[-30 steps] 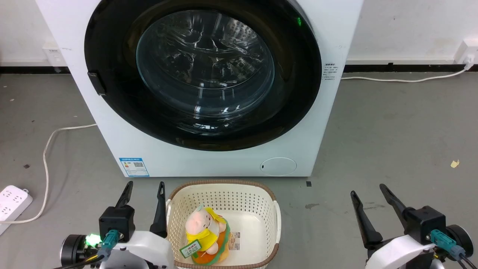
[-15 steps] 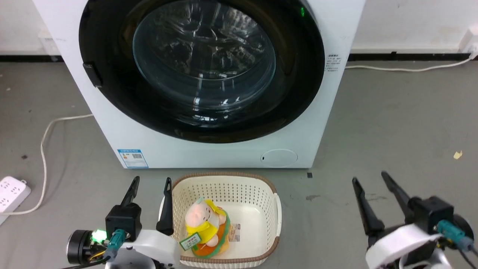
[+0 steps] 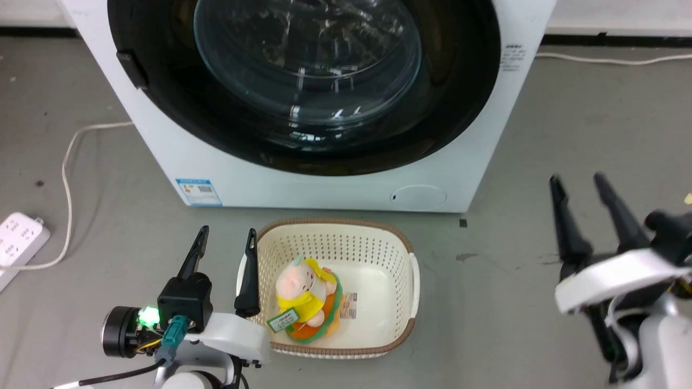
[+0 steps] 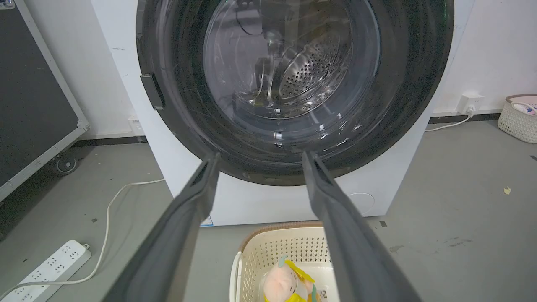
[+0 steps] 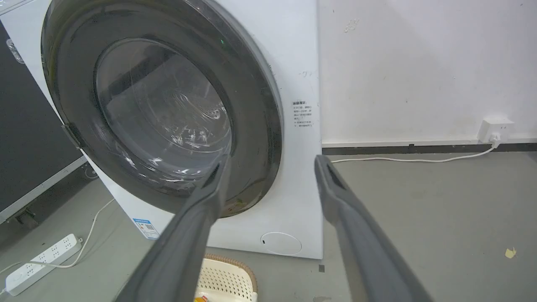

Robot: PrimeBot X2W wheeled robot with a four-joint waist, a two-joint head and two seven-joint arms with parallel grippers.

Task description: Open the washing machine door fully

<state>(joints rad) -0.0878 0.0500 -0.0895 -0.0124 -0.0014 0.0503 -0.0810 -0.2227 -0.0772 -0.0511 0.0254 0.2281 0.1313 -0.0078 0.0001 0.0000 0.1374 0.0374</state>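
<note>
Approach stage; washing machine door [image 3: 305,70] shut. Your left claw [image 3: 227,232] and right claw [image 3: 576,179] gape wide, empty. Next: reach latch tab [image 3: 132,69], door's 9 o'clock, and pull.

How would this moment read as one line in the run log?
washing machine door: closed, no gripper on it | left gripper: open, empty, beside basket | right gripper: open, empty | opening: not yet begun

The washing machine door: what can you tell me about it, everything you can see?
The washing machine door is a big round glossy black disc with a bulging clear glass centre, through which the perforated steel drum shows. A small black latch tab sits on its left edge. It looks shut, lying flat against the machine's white front, and nothing touches it.
</note>
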